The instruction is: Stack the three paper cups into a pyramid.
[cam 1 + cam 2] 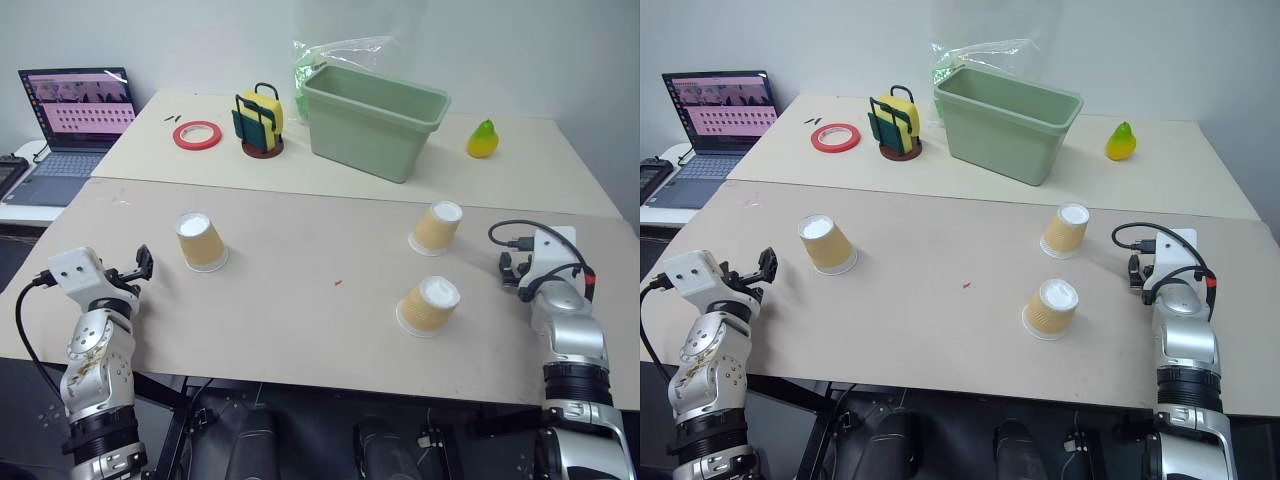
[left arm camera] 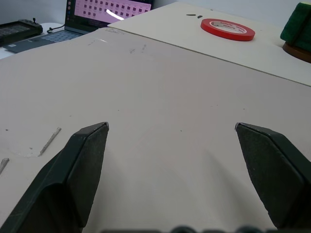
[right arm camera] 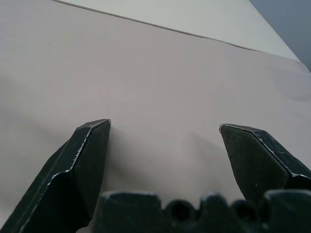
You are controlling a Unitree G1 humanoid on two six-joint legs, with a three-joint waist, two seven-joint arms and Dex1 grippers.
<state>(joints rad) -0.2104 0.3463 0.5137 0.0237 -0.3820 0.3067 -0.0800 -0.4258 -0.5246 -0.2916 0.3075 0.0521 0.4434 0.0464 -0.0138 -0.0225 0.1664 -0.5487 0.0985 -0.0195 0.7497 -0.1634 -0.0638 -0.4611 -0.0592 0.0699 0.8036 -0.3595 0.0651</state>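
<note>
Three paper cups point(image 1: 201, 241) stand upside down, white bases up, unstacked.

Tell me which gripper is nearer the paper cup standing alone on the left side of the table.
Left. The left gripper sits just left of that lone cup, jaws open. The right gripper is across the table, beyond the other two cups.

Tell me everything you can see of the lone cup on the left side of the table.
The left paper cup is tan-brown ribbed paper, tapered, standing upside down: white round base on top, wider white rim on the beige table. It leans slightly in the head views. Nothing touches it; the left claw stands open and apart from it, nearer the table's edge. The other two cups sit far to its right.
</note>
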